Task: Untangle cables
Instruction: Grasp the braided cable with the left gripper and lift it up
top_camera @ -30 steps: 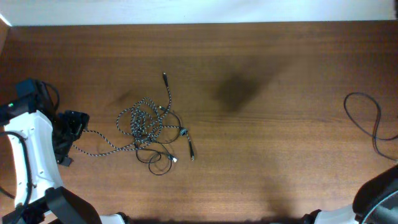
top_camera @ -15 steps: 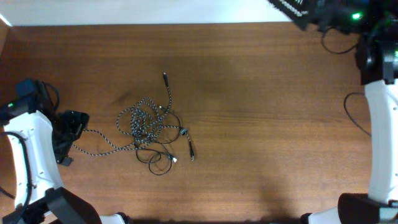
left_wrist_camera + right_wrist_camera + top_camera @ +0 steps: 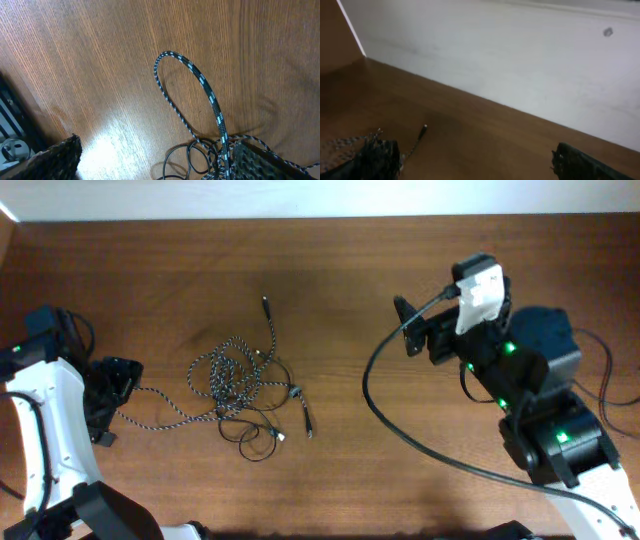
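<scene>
1. The left tool is spread wide and grips nothing. Its fingers stand well apart, low over the tabletop.
2. A strand of the speckled cord runs in between those fingers, close beside one of them. It loops out ahead across the wood.
3. The right tool is also wide open and empty. From overhead it sits well to the right of the tangle and points toward it. Its own camera looks across the wood to the wall, so it appears to be raised.
4. The tangle lies left of the tabletop's middle. The speckled cord is coiled in a loose heap, with the black cord threaded through it and looping out on the near side.
5. One plug pokes out on the far side, seemingly on the speckled cord. Two more plugs lie at the near right, and I cannot tell which cord they end. Two speckled strands trail left to the left tool.
6. My reading is that the first grasp is being set up. Nothing is pulled apart yet, one arm straddles a strand, and the other is short of the heap.
7. The next move calls for the left tool to close on the strand between its fingers and hold it as an anchor.
8. The right tool then needs to come down on a free plug and draw it gently away, easing off if a loop tightens.
</scene>
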You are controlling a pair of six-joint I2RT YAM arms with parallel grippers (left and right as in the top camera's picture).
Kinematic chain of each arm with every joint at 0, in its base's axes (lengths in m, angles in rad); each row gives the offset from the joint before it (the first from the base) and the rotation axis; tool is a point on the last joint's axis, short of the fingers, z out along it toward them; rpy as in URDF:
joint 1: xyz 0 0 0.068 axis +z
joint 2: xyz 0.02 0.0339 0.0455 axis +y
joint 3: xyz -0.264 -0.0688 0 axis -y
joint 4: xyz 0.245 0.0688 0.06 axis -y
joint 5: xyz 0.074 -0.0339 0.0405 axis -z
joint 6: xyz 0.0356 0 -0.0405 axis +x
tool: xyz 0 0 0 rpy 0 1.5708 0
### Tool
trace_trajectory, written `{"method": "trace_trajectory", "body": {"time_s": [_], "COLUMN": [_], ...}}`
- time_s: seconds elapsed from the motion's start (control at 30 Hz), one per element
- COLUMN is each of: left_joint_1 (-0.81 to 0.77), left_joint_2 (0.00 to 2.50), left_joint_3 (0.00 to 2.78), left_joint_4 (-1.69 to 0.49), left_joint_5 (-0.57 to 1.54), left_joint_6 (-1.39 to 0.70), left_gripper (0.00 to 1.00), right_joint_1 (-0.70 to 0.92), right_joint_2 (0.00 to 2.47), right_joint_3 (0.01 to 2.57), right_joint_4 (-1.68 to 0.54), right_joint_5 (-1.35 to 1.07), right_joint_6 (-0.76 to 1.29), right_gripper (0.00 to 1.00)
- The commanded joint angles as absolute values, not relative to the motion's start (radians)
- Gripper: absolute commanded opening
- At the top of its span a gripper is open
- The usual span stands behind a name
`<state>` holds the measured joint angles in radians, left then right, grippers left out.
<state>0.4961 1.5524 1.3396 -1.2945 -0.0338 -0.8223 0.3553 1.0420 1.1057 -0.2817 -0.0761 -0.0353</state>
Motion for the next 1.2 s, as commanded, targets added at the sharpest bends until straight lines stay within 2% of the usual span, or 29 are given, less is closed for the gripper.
{"method": "trace_trajectory", "body": {"time_s": [0.0,0.1,0.17,0.23,0.27,0.3,0.33,0.47,0.57,0.67,0.7,0.87,0.97,1.07,1.1,1.13,1.17], "left_joint_1": [0.498,0.498,0.498,0.498,0.497,0.495,0.467,0.257,0.134,0.070,0.061,0.046,0.046,0.046,0.046,0.046,0.046], "left_joint_2": [1.542,1.542,1.542,1.542,1.542,1.542,1.540,1.534,1.534,1.534,1.534,1.534,1.535,1.535,1.535,1.535,1.534], "left_joint_3": [1.349,1.349,1.349,1.349,1.349,1.349,1.349,1.349,1.349,1.303,1.266,0.956,0.859,0.855,0.855,0.855,0.857], "left_joint_4": [-1.292,-1.283,-1.303,-1.262,-1.239,-1.242,-1.245,-1.143,-1.153,-1.170,-1.151,-0.747,-0.550,-0.423,-0.376,-0.335,-0.307], "left_joint_5": [-0.048,-0.019,0.107,0.353,0.568,0.665,0.674,0.647,0.499,0.068,0.021,0.147,0.150,0.151,0.150,0.151,0.168], "left_joint_6": [-0.821,-0.820,-0.784,-0.548,-0.352,-0.248,-0.187,-0.028,-0.039,-0.325,-0.378,-0.379,-0.465,-0.535,-0.535,-0.535,-0.535], "left_gripper": [0.99,0.99,0.99,0.99,0.99,0.99,0.99,0.99,0.99,0.99,0.99,1.00,0.99,0.66,0.47,0.34,0.06], "right_joint_1": [0.359,0.359,0.359,0.359,0.359,0.359,0.359,0.358,0.358,0.358,0.358,0.358,0.358,0.358,0.358,0.358,0.358], "right_joint_2": [1.017,0.959,0.894,0.812,0.775,0.749,0.731,0.719,0.700,0.691,0.691,0.691,0.691,0.691,0.691,0.691,0.691], "right_joint_3": [1.097,1.097,1.097,1.096,1.096,1.095,1.095,1.095,1.095,1.095,1.093,1.034,1.021,1.021,1.021,1.021,1.021], "right_joint_4": [-0.271,-0.273,-0.299,-0.318,-0.325,-0.326,-0.326,-0.324,-0.325,-0.329,-0.334,-0.294,-0.287,-0.287,-0.287,-0.287,-0.287], "right_joint_5": [-0.067,-0.067,-0.066,-0.066,-0.067,-0.067,-0.067,-0.067,-0.067,-0.066,-0.066,-0.067,-0.067,-0.067,-0.067,-0.067,-0.067], "right_joint_6": [0.009,0.009,0.008,0.008,0.008,0.008,0.008,0.008,0.008,0.008,0.008,0.008,0.008,0.008,0.008,0.008,0.008], "right_gripper": [0.99,0.99,0.99,0.99,0.99,0.99,0.99,0.99,0.99,0.99,0.99,0.99,0.99,0.99,0.99,0.99,0.99]}}
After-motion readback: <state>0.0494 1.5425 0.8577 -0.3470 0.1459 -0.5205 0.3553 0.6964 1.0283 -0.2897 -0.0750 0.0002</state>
